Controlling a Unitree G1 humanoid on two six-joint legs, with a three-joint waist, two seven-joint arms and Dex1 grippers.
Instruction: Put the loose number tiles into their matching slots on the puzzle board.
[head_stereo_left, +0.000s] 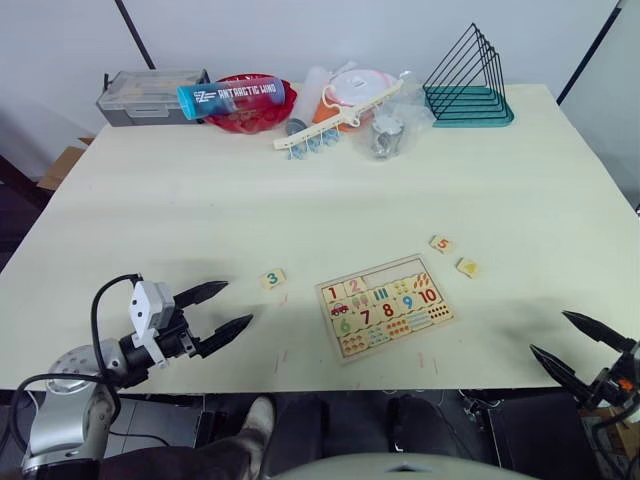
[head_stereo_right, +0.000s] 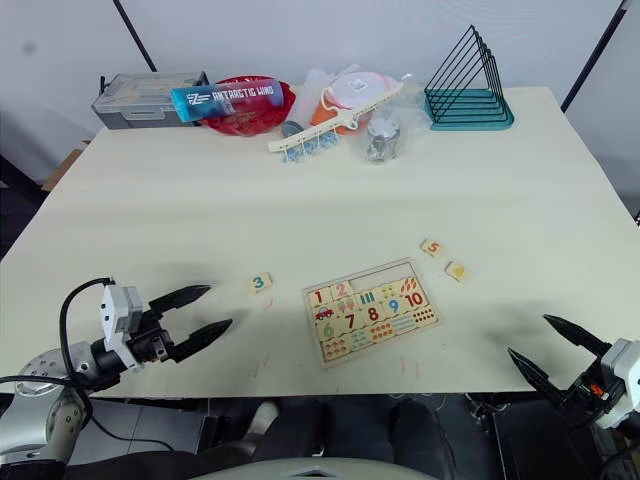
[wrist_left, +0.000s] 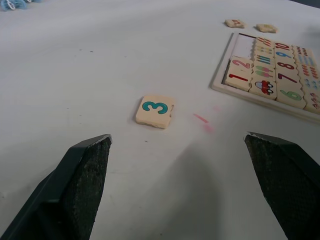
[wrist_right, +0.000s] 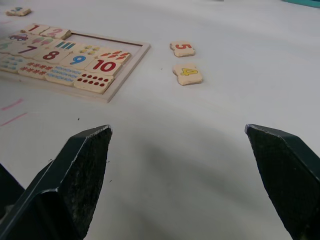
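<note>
The puzzle board (head_stereo_left: 331, 322) lies flat near the table's front edge, between my two arms. Its top row holds tiles 1 and 2 at the left, and the matching slots (head_stereo_left: 395, 272) to their right are bare. A loose green 3 tile (head_stereo_left: 273, 279) rests left of the board, just ahead of my open left gripper (head_stereo_left: 237, 303). The red 5 tile (head_stereo_left: 442, 244) and yellow 4 tile (head_stereo_left: 467, 267) lie off the board's far right corner. My right gripper (head_stereo_left: 549, 332) stands open at the front right edge, holding nothing.
Clutter lines the table's back edge: a grey box (head_stereo_left: 150, 95), a red bowl (head_stereo_left: 262, 115) with a blue bottle (head_stereo_left: 232, 96) across it, plastic bags (head_stereo_left: 370, 105) and a black wire rack (head_stereo_left: 468, 85). Faint red marks (head_stereo_left: 283, 355) streak the tabletop near the front.
</note>
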